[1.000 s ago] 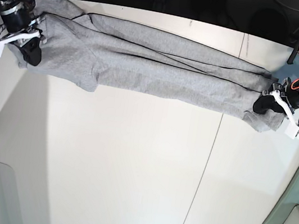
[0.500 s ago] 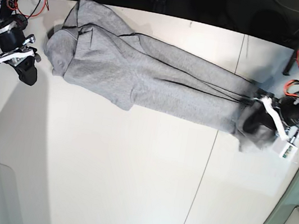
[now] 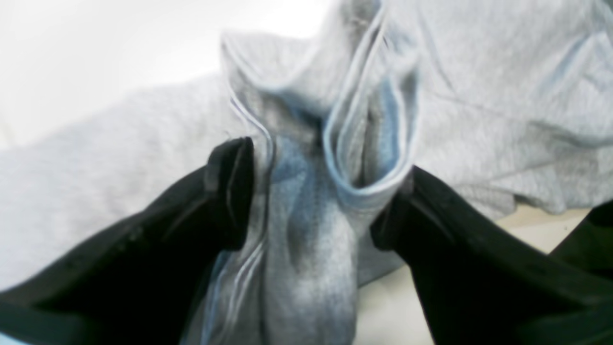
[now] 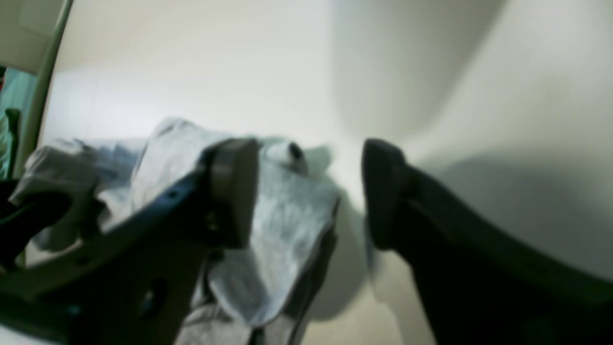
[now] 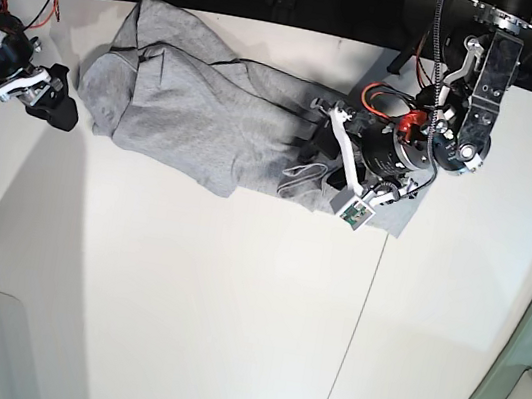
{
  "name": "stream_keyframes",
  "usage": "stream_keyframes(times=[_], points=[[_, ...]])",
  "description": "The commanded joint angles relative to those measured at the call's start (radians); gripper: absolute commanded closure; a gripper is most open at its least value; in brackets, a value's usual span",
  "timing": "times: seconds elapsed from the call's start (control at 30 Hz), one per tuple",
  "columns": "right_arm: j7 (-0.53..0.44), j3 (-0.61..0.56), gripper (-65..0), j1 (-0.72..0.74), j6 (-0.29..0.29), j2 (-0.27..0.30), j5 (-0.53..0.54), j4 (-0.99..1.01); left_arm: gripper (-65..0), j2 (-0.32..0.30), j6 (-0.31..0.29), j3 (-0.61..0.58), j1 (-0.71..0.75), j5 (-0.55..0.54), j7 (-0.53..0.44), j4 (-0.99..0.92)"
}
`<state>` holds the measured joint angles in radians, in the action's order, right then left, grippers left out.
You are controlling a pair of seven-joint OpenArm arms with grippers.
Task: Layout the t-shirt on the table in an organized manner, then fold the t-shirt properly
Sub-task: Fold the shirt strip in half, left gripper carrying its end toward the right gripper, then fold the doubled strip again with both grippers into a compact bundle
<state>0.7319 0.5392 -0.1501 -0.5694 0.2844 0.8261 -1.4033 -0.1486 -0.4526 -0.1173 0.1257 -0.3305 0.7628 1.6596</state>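
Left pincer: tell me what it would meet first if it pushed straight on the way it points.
The t-shirt. A bunched fold already sits between the open left pincer, so it would press further into that cloth almost at once.

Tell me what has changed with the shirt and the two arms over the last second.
The right gripper let go of its end and drew back, jaws open. The left gripper carried its end of the t-shirt across toward the other side, bunching it, and its jaws now stand open around a fold. The shirt remains on the table.
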Motion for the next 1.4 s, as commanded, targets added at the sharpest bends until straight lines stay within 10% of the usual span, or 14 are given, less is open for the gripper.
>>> stream_keyframes(times=[0.0,0.3,0.8,1.0,1.37], points=[[-0.003,0.008,-37.1,-0.013,-0.01,0.021,0.039,-0.017,-38.0,0.016,-0.004,0.0,-0.012,-0.016,-0.021,0.013],[0.005,-0.002,-37.1,-0.142,-0.017,0.011,0.125,-0.013,-38.0,0.085,-0.017,-0.001,-0.009,-0.1,-0.026,0.013],[-0.154,-0.179,-36.8,-0.126,-0.021,-0.181,0.026,-0.012,-38.0,0.079,-0.166,0.087,-0.012,-0.387,-0.002,0.015],[-0.176,-0.164,0.0,-0.083,-0.014,-0.196,-0.061,-0.012,-37.9,0.053,-0.188,0.328,-0.011,-0.388,0.002,0.016],[-0.158,0.073,0.0,-0.024,-0.015,-0.057,-0.074,-0.022,-37.9,-0.143,-0.168,0.465,0.032,-0.382,0.004,0.014]])
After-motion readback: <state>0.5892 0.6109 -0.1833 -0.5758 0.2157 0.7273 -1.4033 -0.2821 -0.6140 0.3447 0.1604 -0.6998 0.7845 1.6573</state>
